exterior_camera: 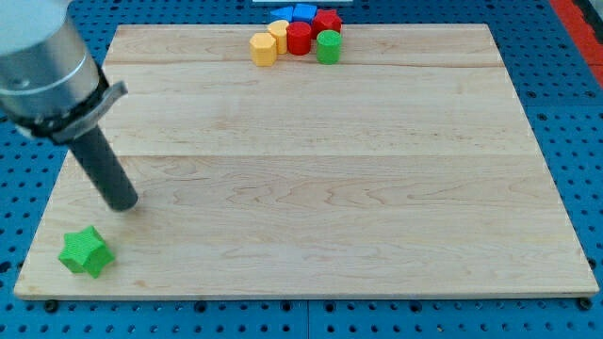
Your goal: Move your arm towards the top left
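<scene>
My dark rod comes down from the view's upper left, and my tip (123,202) rests on the wooden board (311,169) near its left edge. A green star block (86,251) lies just below and left of the tip, at the board's bottom left corner, apart from it. At the top edge a cluster stands far from the tip: a yellow block (264,49), a second yellow block (279,34), a red cylinder (299,39), a green cylinder (328,46), a red block (327,21) and a blue block (302,12).
The board lies on a blue pegboard table (556,75) that surrounds it on all sides. The robot's grey wrist (42,66) fills the view's top left corner.
</scene>
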Robot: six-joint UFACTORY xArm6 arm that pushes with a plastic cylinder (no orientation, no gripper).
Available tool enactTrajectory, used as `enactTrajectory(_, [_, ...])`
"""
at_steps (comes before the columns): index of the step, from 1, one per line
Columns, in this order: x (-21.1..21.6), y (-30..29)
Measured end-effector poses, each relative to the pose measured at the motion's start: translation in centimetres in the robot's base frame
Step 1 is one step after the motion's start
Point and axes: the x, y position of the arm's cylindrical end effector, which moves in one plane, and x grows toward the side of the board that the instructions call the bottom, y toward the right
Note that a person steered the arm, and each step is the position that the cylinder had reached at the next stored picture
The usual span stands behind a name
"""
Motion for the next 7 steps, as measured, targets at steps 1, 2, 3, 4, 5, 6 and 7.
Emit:
enactTrajectory(1, [-4.6,-0.2])
enactTrajectory(2, [-8.6,-0.4])
enactTrajectory(3, [-12.1,-0.8])
enactTrajectory(4, [-15.3,-1.0])
enactTrajectory(5, [-17.8,-1.0])
enactTrajectory(6, [-20.4,-1.1])
enactTrajectory(7, [-22.8,-1.1])
